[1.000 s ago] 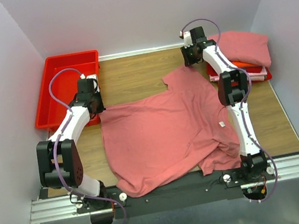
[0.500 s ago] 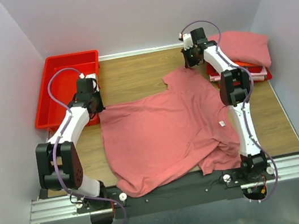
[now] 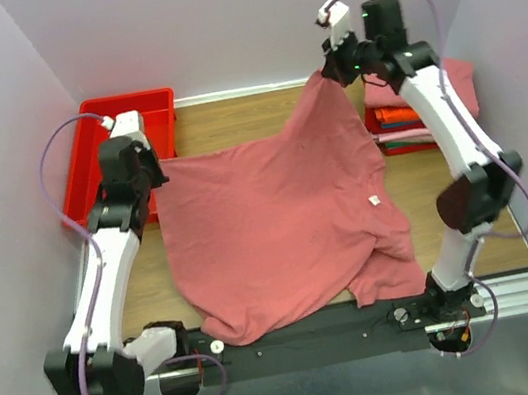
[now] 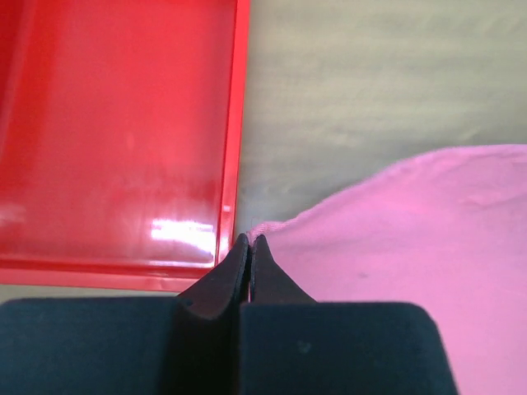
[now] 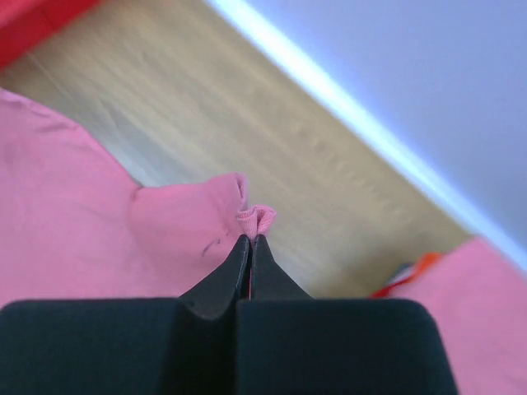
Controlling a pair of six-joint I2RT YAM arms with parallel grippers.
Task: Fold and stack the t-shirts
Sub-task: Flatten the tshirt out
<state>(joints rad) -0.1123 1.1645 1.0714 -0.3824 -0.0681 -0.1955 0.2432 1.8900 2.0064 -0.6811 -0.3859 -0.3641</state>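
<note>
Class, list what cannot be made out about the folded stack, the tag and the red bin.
Top view: folded stack, partly behind the right arm; shirt count unclear.
Top view: white tag, print too small.
Left wrist view: red bin, cut off by frame edges.

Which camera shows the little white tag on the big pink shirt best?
The top view: the white tag shows on the spread pink shirt. Both wrist views show only pinched shirt edges, no tag.
</note>
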